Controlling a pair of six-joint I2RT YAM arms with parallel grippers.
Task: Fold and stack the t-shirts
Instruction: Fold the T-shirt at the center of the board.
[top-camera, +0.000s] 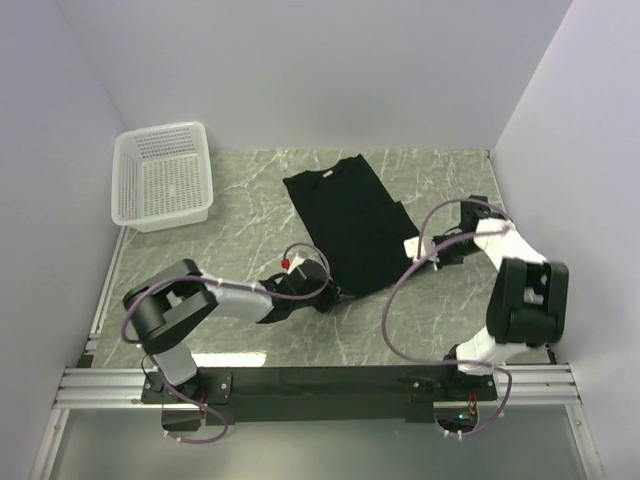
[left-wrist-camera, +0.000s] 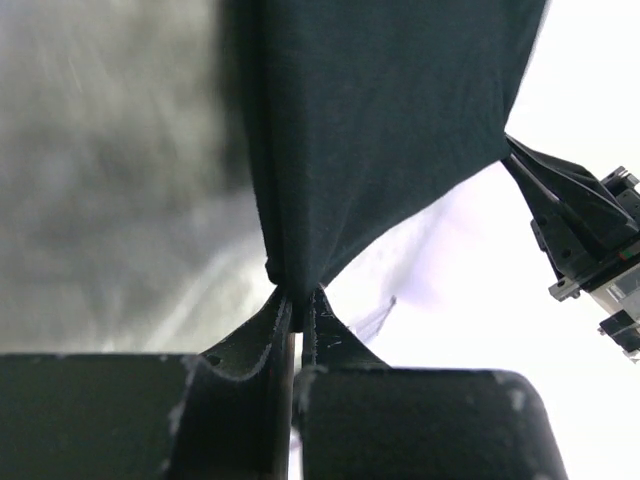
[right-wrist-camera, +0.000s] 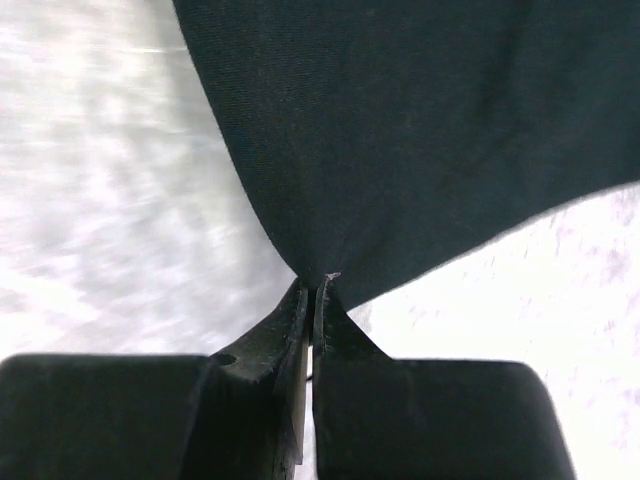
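Note:
A black t-shirt (top-camera: 345, 215) lies in the middle of the marble table, its collar toward the back wall. My left gripper (top-camera: 335, 295) is shut on the shirt's near left hem corner; in the left wrist view the cloth (left-wrist-camera: 380, 130) is pinched between the fingertips (left-wrist-camera: 297, 300) and pulled taut. My right gripper (top-camera: 412, 248) is shut on the shirt's right hem corner; in the right wrist view the cloth (right-wrist-camera: 420, 130) rises from the pinched tips (right-wrist-camera: 314, 290). The right gripper also shows in the left wrist view (left-wrist-camera: 585, 245).
A white plastic basket (top-camera: 163, 176) stands at the back left of the table. White walls close the table at the left, back and right. The arms' rail (top-camera: 320, 382) runs along the near edge.

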